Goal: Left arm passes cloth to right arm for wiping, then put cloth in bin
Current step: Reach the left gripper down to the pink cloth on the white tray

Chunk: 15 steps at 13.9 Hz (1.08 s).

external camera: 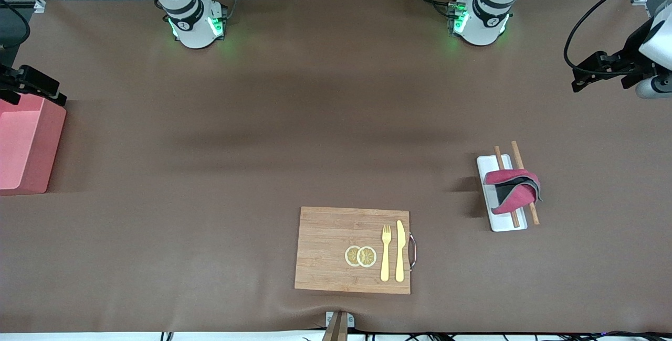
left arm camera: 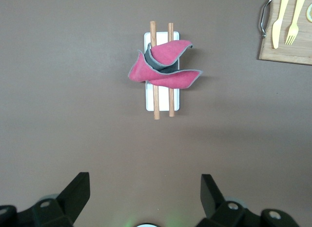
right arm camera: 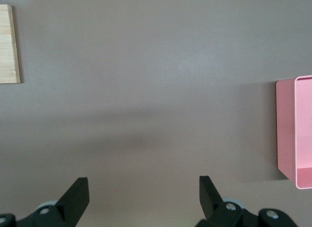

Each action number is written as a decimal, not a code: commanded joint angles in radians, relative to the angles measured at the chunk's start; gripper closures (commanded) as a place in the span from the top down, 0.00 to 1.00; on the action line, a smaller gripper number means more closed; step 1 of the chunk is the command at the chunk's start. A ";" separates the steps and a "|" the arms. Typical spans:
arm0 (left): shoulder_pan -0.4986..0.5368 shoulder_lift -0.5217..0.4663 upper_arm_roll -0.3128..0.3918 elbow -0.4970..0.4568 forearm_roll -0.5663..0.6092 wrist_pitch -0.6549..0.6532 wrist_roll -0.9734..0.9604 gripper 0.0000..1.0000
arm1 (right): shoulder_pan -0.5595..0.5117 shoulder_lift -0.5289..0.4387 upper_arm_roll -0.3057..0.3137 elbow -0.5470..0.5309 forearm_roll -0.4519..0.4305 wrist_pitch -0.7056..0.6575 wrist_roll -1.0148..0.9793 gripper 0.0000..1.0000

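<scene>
The cloth (external camera: pixel 513 191), dark red-magenta with a dark grey inner side, is seen folded loosely over two wooden chopsticks (external camera: pixel 525 182) that are laid lengthwise on a small white rectangular tray (external camera: pixel 499 224). The tray is placed toward the left arm's end of the table, and the cloth is draped across the chopsticks with one edge hanging off the tray's side. In the left wrist view the same cloth (left arm camera: pixel 163 66) is shown crumpled over the chopsticks (left arm camera: pixel 155 97) and the tray (left arm camera: pixel 163 102).

The left gripper (external camera: pixel 590 73) is held in the air over bare table at the left arm's end, well apart from the cloth; its fingers (left arm camera: pixel 78 190) are spread wide with nothing between them. The right gripper (external camera: pixel 26 83) is held over bare table beside the pink bin (external camera: pixel 32 160), which stands at the right arm's end of the table. Its fingers (right arm camera: pixel 77 195) are likewise spread apart and nothing is gripped, and the bin (right arm camera: pixel 287 129) is seen from above as an open box.

A wooden cutting board (external camera: pixel 325 249) with a metal handle is set nearer to the front camera, between the two ends. On it are laid two lemon slices (external camera: pixel 360 256), a yellow fork (external camera: pixel 386 252) and a yellow knife (external camera: pixel 400 251), side by side.
</scene>
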 commanded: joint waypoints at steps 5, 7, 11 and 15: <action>0.005 0.058 -0.002 0.035 0.023 -0.012 -0.008 1.00 | -0.004 0.008 0.006 0.036 0.004 -0.006 -0.007 1.00; 0.010 0.124 0.001 0.035 0.023 0.010 -0.008 1.00 | -0.004 0.008 0.006 0.036 0.006 -0.008 -0.007 1.00; 0.050 0.228 -0.001 0.003 0.023 0.166 -0.006 1.00 | -0.004 0.009 0.006 0.035 0.007 -0.009 -0.007 1.00; 0.065 0.253 -0.001 -0.127 0.021 0.361 -0.021 1.00 | -0.004 0.017 0.006 0.035 0.009 -0.011 -0.008 1.00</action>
